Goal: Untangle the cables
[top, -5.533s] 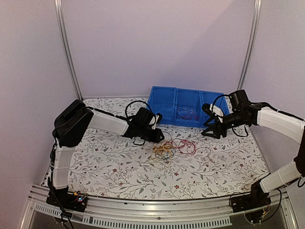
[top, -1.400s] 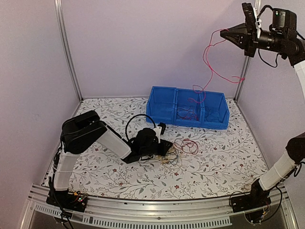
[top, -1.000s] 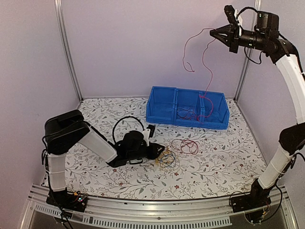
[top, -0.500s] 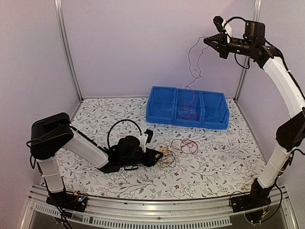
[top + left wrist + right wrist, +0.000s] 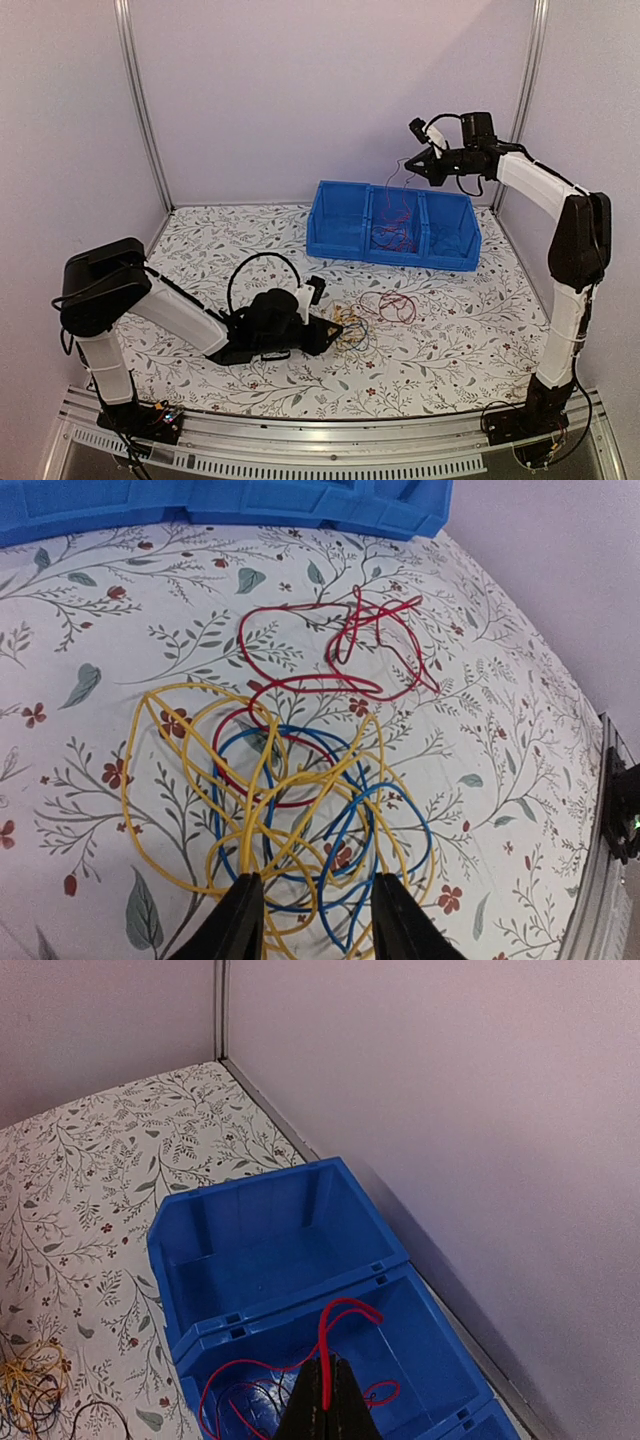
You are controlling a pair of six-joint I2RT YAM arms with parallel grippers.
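Here, left gripper point(image 5: 315, 912): low on the table toward the near edge, left of centre. Its 2 fingers stand apart with yellow and blue strands lying between them, nothing pinched. Likely set there to steady the pile.
Tangle point(image 5: 350, 328): the knotted cables lie on the floral table cover point(image 5: 450, 350), about mid-table, right at the left fingertips.
Yellow wires point(image 5: 180, 770): several overlapping loops, woven through the blue ones, so no single strand would lift out alone.
Blue wire point(image 5: 352, 820): a few loops buried under and over the yellow.
Red loop point(image 5: 340, 650): on the far side of the pile. Its far end lies free on the cover, and its near bend runs in among the yellow.
Blue bin point(image 5: 340, 245): 3 compartments, along the far edge, right of centre. Red wires sit in the middle one.
Held red wire point(image 5: 325, 1345): hangs down into that middle compartment.
Right gripper point(image 5: 322, 1390): raised above the bin toward the far right corner, fingers pressed together on the red wire. Probably placed there to drop it with the other reds.
Progress: 1 colour partly sorted; yellow and blue not yet separated.
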